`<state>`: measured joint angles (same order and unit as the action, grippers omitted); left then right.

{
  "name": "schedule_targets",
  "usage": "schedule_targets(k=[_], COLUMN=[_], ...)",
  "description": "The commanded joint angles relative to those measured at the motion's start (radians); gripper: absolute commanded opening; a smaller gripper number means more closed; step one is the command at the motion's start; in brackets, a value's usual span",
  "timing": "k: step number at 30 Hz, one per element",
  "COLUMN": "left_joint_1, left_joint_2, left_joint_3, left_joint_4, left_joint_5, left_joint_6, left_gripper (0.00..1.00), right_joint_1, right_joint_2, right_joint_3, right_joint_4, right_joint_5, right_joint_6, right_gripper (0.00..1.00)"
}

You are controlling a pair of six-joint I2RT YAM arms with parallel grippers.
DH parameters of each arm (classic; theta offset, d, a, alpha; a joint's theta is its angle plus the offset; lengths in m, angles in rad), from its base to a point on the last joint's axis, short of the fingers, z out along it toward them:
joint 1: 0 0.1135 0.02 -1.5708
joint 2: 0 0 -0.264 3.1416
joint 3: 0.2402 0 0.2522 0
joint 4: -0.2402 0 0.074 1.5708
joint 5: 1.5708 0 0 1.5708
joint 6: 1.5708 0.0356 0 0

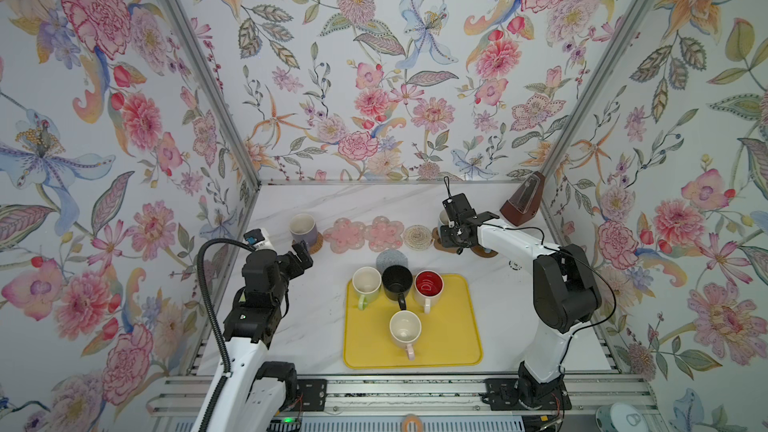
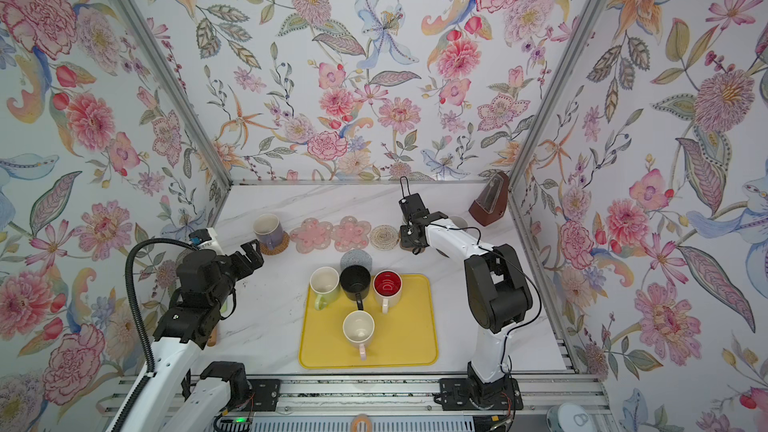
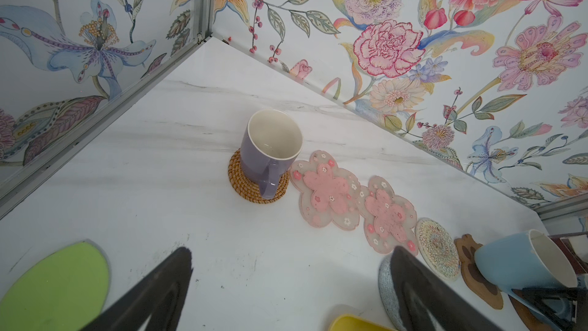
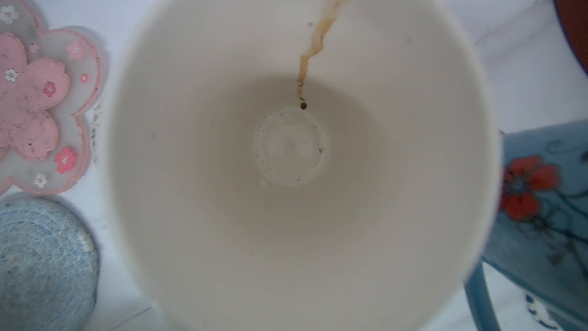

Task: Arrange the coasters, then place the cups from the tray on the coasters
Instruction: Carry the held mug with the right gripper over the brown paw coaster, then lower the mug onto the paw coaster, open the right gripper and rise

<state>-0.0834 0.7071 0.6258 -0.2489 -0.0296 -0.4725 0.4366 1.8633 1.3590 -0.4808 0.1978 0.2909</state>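
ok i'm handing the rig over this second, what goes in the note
Grip: left fingers open, empty, near the lavender mug on the rattan coaster; right fingers shut on a light blue mug, held at the paw-print coaster.
Placed: lavender mug; a flowered blue mug sits beside the held one, its base hidden.
Row: two pink flower coasters and the beige woven coaster are bare. The grey speckled coaster lies apart, by the tray.
To do: set this mug down, line up the grey coaster, move the light green mug, black mug, red-lined mug and cream mug off the tray.
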Motion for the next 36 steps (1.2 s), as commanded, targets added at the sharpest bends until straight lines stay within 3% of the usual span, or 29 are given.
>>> schedule_targets(k=[1, 26, 30, 36], left_joint_1=[0.004, 0.004, 0.005, 0.004], left_joint_2=[0.006, 0.024, 0.025, 0.031], left_joint_3=[-0.015, -0.015, -0.014, -0.012], left_joint_4=[0.008, 0.017, 0.019, 0.022], left_joint_5=[0.008, 0.006, 0.006, 0.006], left_joint_6=[0.001, 0.003, 0.003, 0.003], left_gripper=[0.99, 0.99, 0.99, 0.99], right_joint_1=[-0.007, -0.021, -0.021, -0.021], right_joint_2=[0.004, 0.045, 0.028, -0.008], right_joint_3=[0.046, 0.022, 0.02, 0.017], right_joint_4=[0.047, 0.068, 0.071, 0.072], right_joint_5=[0.015, -0.014, -0.015, -0.015], right_joint_6=[-0.007, 0.018, 0.022, 0.028], right_gripper=[0.0, 0.07, 0.17, 0.47])
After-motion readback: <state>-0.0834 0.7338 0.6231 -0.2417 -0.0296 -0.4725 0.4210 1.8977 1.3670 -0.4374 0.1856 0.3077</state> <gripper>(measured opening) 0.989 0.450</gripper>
